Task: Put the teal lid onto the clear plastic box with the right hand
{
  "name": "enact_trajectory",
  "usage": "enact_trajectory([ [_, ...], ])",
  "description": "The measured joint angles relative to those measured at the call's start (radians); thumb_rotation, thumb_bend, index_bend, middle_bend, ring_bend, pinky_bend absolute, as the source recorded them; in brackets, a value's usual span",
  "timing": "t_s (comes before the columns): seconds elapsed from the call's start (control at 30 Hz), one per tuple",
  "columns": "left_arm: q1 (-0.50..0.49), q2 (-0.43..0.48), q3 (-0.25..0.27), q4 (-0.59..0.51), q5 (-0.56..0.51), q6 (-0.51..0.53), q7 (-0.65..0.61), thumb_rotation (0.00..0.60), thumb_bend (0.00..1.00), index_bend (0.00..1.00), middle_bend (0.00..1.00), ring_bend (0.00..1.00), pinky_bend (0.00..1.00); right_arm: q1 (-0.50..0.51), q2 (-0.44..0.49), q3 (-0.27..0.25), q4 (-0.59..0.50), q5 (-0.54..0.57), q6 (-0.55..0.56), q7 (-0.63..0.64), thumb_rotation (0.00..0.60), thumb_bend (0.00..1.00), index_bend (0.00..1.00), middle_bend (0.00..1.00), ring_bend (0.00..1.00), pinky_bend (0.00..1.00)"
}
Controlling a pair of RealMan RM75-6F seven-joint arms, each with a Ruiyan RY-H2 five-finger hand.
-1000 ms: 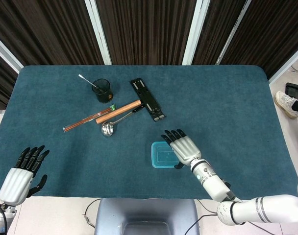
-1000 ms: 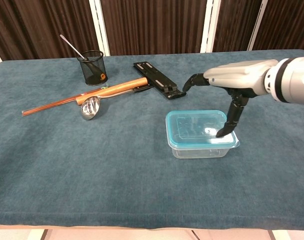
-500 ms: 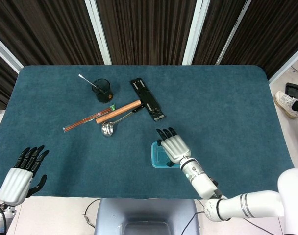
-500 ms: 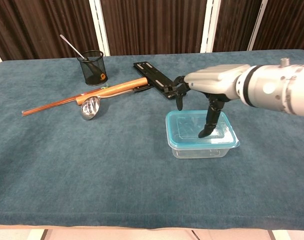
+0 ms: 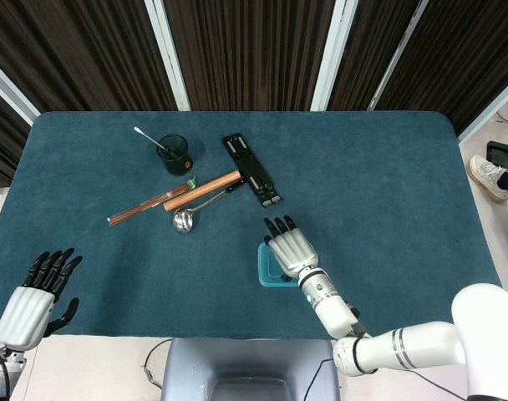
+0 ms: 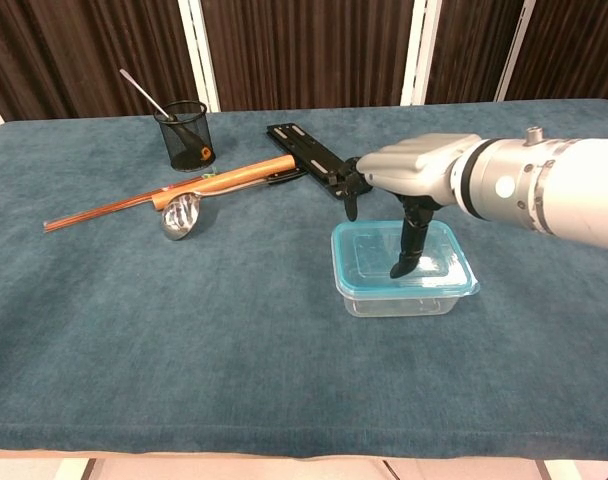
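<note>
The teal lid [image 6: 369, 262] lies on top of the clear plastic box [image 6: 404, 299], a little right of the table's middle near the front; in the head view only the lid's left and front edges show beside my hand. My right hand [image 6: 404, 170] hovers flat over the box with its fingers spread, and its thumb points down onto the lid's top. In the head view that right hand [image 5: 292, 248] covers most of the lid. My left hand [image 5: 33, 301] is open at the table's front left corner, holding nothing.
At the back left stand a black mesh cup [image 6: 188, 134] with a stick in it, a wooden-handled tool [image 6: 222, 180], a thin copper rod [image 6: 99, 212], a metal ladle [image 6: 180, 217] and a black flat bar [image 6: 312, 157]. The tablecloth [image 6: 184, 330] is teal.
My right hand has slid left across the box, its thumb moving from the lid's right end toward the middle. The left hand has barely shifted.
</note>
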Motion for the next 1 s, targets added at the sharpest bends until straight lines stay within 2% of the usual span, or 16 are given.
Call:
enact_trajectory([
  [1.0,-0.001,-0.001,0.0,0.001,0.002,0.002,-0.004,0.6,0.44,0.0,0.0,0.0,0.06,0.0,-0.011,-0.018,0.021,-0.002,-0.01,0.005,0.6,0.19,0.47,0.08,0.05,0.08],
])
